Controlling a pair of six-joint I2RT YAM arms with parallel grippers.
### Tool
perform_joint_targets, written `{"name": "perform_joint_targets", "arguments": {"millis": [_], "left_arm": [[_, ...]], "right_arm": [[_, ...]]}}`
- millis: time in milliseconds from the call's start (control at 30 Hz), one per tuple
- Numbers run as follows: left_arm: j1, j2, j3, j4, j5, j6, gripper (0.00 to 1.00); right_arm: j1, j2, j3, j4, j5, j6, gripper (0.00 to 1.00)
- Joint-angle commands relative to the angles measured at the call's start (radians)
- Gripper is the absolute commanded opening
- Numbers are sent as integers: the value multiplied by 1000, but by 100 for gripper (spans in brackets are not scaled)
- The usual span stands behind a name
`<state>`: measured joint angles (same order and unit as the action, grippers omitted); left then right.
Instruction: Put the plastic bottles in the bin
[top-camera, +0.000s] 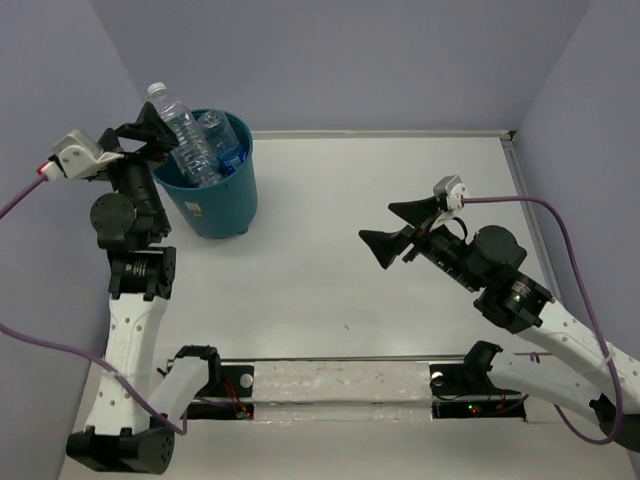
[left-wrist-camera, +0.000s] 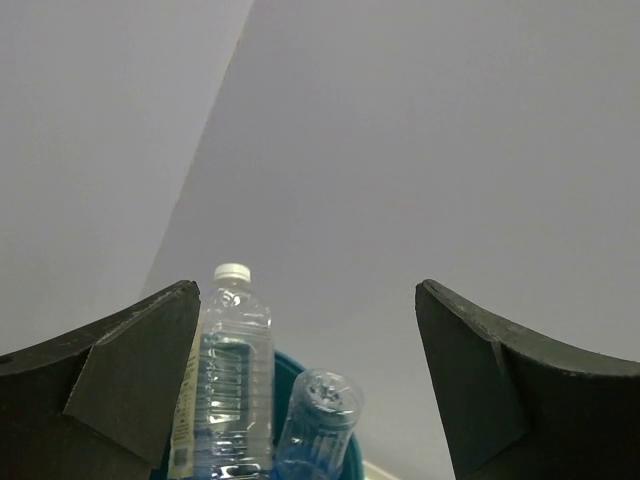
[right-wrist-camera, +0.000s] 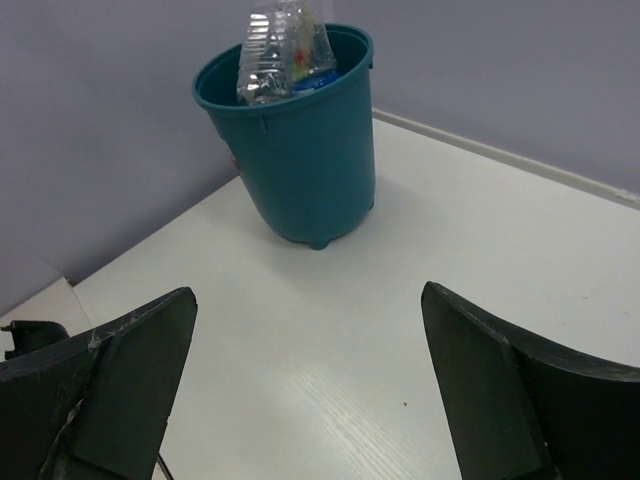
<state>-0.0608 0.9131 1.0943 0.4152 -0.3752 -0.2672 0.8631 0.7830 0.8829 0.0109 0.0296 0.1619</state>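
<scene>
The teal bin (top-camera: 222, 205) stands at the far left of the table. A clear bottle with a white cap (top-camera: 181, 131) stands upright in it, rising above the rim. A second clear bottle (top-camera: 215, 127) sits base-up beside it, with a blue label (top-camera: 232, 158) showing lower in the bin. My left gripper (top-camera: 157, 140) is open at the bin's left rim, just beside the white-capped bottle (left-wrist-camera: 232, 375) and holding nothing. The base-up bottle (left-wrist-camera: 322, 415) shows between its fingers. My right gripper (top-camera: 378, 225) is open and empty above mid-table, facing the bin (right-wrist-camera: 305, 150) and its bottles (right-wrist-camera: 270, 55).
Lilac walls close the table at the back and on both sides. A raised edge strip (top-camera: 380, 133) runs along the far side. The arm bases and a rail (top-camera: 340, 385) are at the near edge.
</scene>
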Motion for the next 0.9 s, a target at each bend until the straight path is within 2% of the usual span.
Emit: {"name": "perform_joint_targets", "arguments": {"millis": [0, 233, 267, 333, 367, 433, 567, 667, 800, 867], "left_arm": [[-4, -138, 19, -41, 10, -108, 99], [-4, -338, -91, -116, 387, -259, 99], [-4, -376, -102, -121, 524, -262, 99], [-4, -433, -142, -115, 675, -268, 99], [-4, -451, -155, -112, 813, -267, 99], [-8, -523, -212, -119, 933, -262, 99], [-80, -589, -299, -173, 963, -219, 99], [-91, -588, -329, -223, 970, -193, 99], [-91, -638, -393, -236, 955, -178, 99], [-91, -687, -421, -245, 903, -168, 99]], "right_arm": [[-1, -33, 85, 52, 12, -13, 100], [-1, -109, 94, 55, 52, -30, 100], [-1, -122, 91, 57, 55, -39, 100], [-1, -166, 67, 60, 53, -42, 100], [-1, -183, 54, 64, 50, -47, 100], [-1, -232, 16, 78, 52, -50, 100], [-1, -315, -48, 80, 87, -56, 100], [-1, -363, -85, 95, 124, -50, 100], [-1, -358, -98, 101, 144, -71, 100], [-1, -337, -81, 101, 141, -96, 100]]}}
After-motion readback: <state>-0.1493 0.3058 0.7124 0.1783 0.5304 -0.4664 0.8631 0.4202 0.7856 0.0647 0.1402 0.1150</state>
